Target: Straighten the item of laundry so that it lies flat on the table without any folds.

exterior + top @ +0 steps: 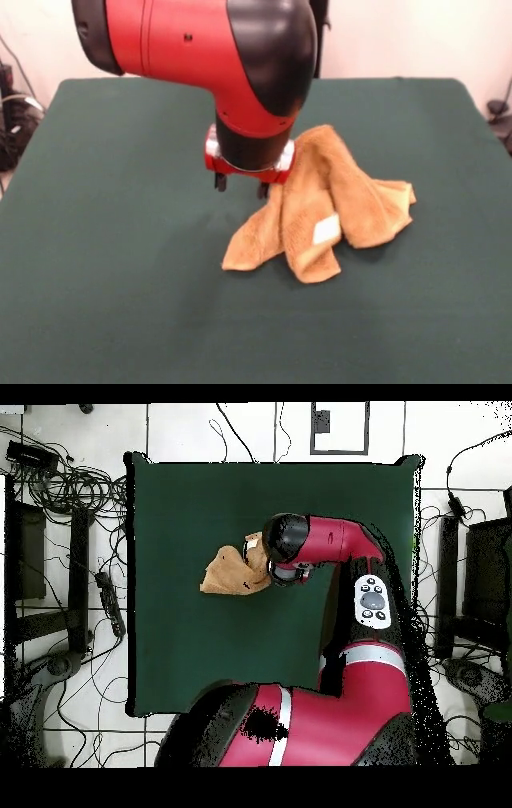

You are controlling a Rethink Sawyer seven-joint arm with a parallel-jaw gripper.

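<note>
The orange-tan towel point(352, 200) lies crumpled right of the middle of the green table point(120, 240). It is bunched into a raised peak, with folded flaps spreading toward the front, and its white tag point(326, 230) shows on one flap. My gripper point(241, 186) hangs just above the table at the towel's left edge. Its two dark fingertips are apart with nothing between them. In the overhead view the towel point(228, 572) lies left of the arm's wrist point(285, 544), which covers part of it and hides the gripper.
The red and black arm point(350, 549) reaches in over the table's point(200, 654) right half in the overhead view. Cables and equipment point(60, 494) lie on the floor beyond the table's edges.
</note>
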